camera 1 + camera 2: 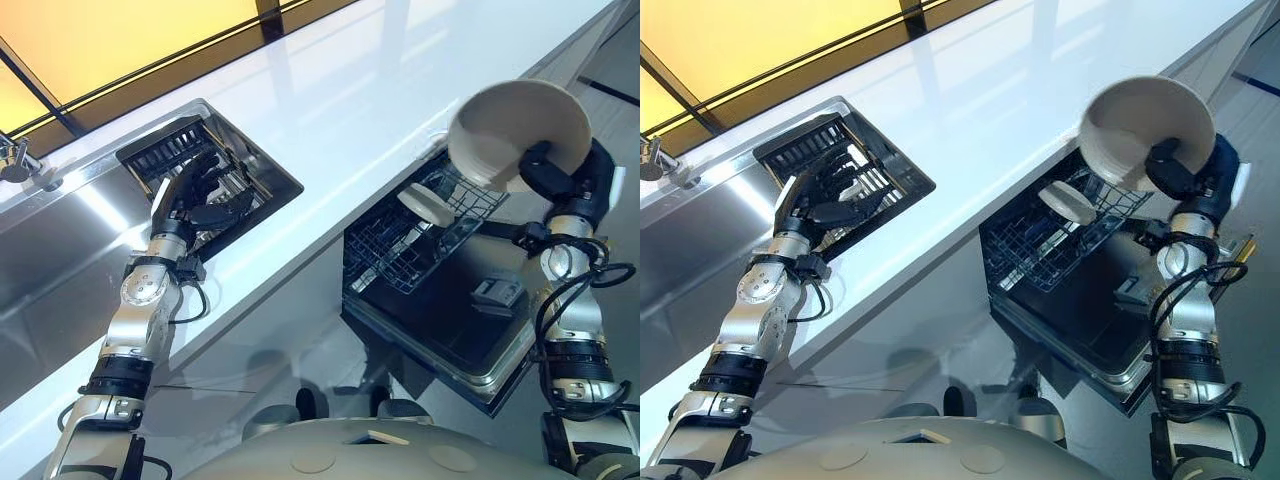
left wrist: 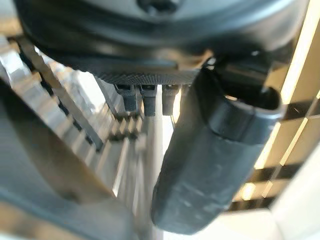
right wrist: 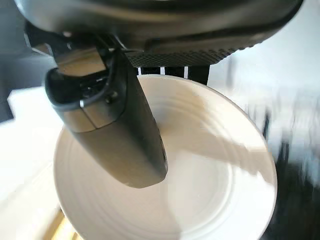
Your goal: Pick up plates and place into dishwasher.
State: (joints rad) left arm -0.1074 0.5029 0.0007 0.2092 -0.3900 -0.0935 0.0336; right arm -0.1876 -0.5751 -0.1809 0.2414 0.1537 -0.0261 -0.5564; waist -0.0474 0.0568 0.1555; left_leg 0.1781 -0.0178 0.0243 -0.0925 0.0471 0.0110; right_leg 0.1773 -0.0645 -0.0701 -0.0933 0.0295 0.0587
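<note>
Above the dishwasher rack [image 1: 420,235], right hand [image 1: 548,172] pinches the plate [image 1: 515,125] tilted on edge.

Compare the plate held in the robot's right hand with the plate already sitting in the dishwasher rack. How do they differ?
The held plate is up in the air above the open dishwasher, pinched by the right hand; the racked plate rests in the wire rack, free of any hand. The held plate looks larger in view and shows its ringed inner face; the racked plate looks smaller and leans in the rack. Both are round and off-white.
</note>
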